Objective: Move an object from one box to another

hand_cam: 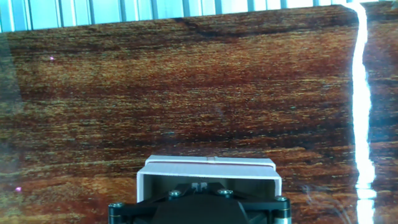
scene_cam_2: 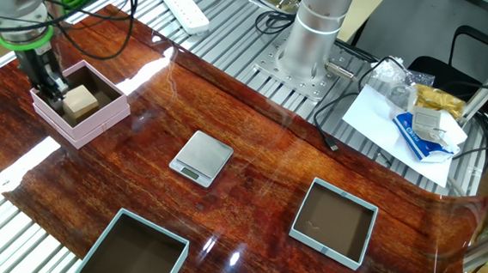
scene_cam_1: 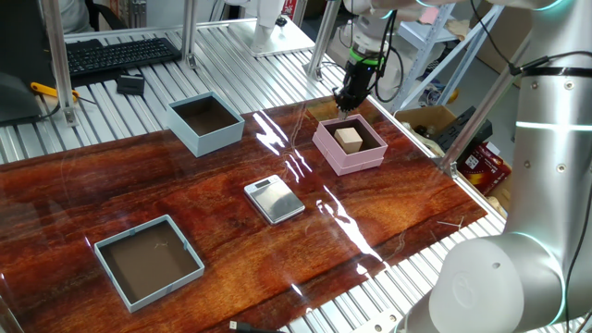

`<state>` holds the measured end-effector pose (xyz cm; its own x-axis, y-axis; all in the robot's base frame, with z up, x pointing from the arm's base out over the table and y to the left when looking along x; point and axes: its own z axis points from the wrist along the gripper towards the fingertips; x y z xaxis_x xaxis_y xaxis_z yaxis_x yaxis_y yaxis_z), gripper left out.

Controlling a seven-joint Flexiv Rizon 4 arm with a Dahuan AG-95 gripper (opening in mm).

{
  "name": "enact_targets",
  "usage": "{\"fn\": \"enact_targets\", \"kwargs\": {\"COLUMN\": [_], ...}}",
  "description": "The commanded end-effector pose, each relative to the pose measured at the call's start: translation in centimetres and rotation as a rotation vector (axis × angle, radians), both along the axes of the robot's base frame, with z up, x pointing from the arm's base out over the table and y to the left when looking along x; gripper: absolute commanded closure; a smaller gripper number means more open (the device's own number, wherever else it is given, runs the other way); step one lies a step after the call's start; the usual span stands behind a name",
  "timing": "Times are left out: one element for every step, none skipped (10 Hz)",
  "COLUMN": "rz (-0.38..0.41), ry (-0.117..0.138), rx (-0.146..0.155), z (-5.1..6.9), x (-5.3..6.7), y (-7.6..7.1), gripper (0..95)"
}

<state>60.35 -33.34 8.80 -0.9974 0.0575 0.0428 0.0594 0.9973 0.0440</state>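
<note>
The object, a small tan cube, rests inside the pink box at the table's far right in one fixed view. My gripper hangs low over that box's far edge, just beside the cube, shut with nothing between its fingers. In the hand view the closed fingertips point into the box, whose pale wall fills the lower middle; the cube is hidden there. The tall-walled light blue box stands apart at the back left.
A flat silver scale lies mid-table. A wider, shallower grey-blue tray sits near the front left. My own arm's base, cables and papers lie beyond the table edge.
</note>
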Motion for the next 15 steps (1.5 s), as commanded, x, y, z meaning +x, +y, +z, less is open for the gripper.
{"fn": "enact_targets", "kwargs": {"rz": [-0.004,-0.006,-0.008,-0.013,-0.012,-0.014,-0.015,-0.014,-0.013,-0.014,-0.018,-0.021,-0.025,-0.010,-0.004], "ry": [-0.002,-0.002,-0.003,-0.004,-0.006,-0.010,-0.011,-0.011,-0.011,-0.011,-0.009,-0.008,-0.003,-0.007,-0.007], "rx": [-0.003,-0.003,-0.002,0.003,0.005,0.006,0.007,0.009,0.015,0.020,0.022,0.021,0.020,0.018,0.016], "z": [-0.1,-0.1,-0.1,-0.1,-0.1,-0.1,-0.1,-0.1,-0.1,-0.1,0.0,0.2,0.8,1.6,2.3], "x": [-0.1,-0.2,-0.2,-0.3,-0.4,-0.5,-0.6,-0.7,-0.9,-1.0,-1.1,-1.2,-1.4,-1.7,-1.8], "y": [-0.3,-0.4,-0.5,-0.6,-0.7,-0.8,-0.9,-1.1,-1.3,-1.4,-1.4,-1.3,-1.1,-1.0,-0.9], "gripper": [76.0,76.0,76.0,76.0,76.0,57.0,57.0,57.0,57.0,57.0,57.0,57.0,57.0,57.0,57.0]}}
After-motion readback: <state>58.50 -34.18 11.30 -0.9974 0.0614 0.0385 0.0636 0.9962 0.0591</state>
